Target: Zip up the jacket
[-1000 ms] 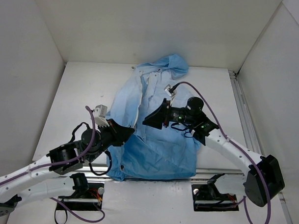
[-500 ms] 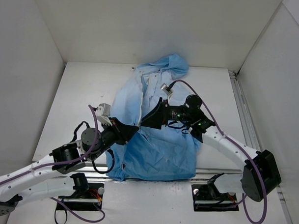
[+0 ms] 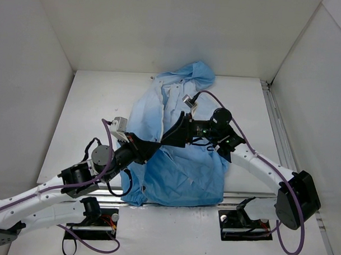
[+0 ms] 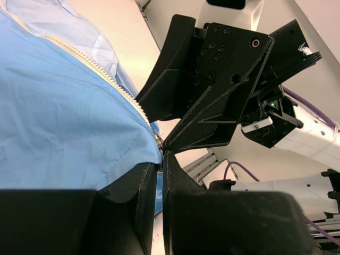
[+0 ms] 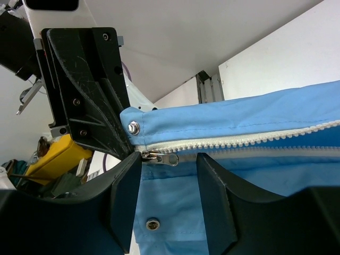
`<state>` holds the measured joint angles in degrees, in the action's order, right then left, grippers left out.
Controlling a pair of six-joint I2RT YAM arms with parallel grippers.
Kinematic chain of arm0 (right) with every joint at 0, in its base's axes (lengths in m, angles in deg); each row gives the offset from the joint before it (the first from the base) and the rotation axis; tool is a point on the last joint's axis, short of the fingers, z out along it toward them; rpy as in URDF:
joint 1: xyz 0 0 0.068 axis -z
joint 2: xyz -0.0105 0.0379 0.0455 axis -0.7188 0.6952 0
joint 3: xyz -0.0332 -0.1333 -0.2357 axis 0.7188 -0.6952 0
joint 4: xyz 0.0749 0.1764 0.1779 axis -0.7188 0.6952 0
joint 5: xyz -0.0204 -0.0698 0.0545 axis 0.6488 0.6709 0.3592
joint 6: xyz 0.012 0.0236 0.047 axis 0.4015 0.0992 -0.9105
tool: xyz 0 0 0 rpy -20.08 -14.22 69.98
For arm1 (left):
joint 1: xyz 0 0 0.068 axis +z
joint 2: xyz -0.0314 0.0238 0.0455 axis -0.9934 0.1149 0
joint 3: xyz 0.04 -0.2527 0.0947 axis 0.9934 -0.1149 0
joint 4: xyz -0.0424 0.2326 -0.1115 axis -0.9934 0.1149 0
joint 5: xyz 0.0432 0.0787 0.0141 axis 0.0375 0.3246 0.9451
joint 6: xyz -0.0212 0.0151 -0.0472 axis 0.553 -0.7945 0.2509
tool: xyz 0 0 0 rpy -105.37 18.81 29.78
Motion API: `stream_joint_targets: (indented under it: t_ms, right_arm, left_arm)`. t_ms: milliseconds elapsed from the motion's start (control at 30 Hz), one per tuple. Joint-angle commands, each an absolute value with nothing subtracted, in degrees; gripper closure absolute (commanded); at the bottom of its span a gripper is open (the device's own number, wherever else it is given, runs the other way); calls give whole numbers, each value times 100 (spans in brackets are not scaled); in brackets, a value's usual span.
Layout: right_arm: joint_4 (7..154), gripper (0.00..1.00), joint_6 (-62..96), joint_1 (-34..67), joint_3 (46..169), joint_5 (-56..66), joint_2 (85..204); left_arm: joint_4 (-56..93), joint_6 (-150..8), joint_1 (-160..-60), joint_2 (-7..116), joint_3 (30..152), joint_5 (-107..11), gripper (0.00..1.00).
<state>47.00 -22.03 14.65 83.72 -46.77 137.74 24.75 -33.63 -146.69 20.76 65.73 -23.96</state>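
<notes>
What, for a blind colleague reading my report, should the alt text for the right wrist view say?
The right fingers stand open on either side of the zipper pull on the light blue jacket, white teeth running off to the right. At left, the left fingers pinch the jacket's corner beside a snap.

Bright, even overhead light; soft shadows; wrist-view foregrounds dark, blurred.

I've got the left gripper (image 3: 154,146) and right gripper (image 3: 167,137) nose to nose at the jacket (image 3: 183,172) hem, blocking each other. The table (image 3: 87,108) lies open on either side, with walls (image 3: 162,32) closing 3 sides.
</notes>
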Motion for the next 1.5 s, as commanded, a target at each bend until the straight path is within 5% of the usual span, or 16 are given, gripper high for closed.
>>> stream_joint_targets:
  t_ms: [0,267,500,1100,1267,1467]
  right_arm:
    - [4086,59,-2246,1440,8637,-4787,13696]
    - [4007,75,-2316,1440,8602,-4804,13608]
    - [4016,99,-2334,1441,8514,-4769,13547]
    - [4147,100,-2299,1634,8321,-4242,13274]
    - [6453,100,-634,1503,8925,-3373,13090]
    - [5865,100,-1119,1458,8674,-3731,13274]
  left_arm:
    - [1663,-3470,-14660,2073,6671,-2595,100]
    - [1812,-3443,-14660,2126,6750,-2525,100]
    - [1952,-3382,-14660,2091,6750,-2402,100]
    - [3358,-2802,-14660,2038,7137,-1892,100]
    - [3561,-2767,-14660,2108,7374,-2041,100]
    - [3378,-2872,-14660,1968,7270,-1997,100]
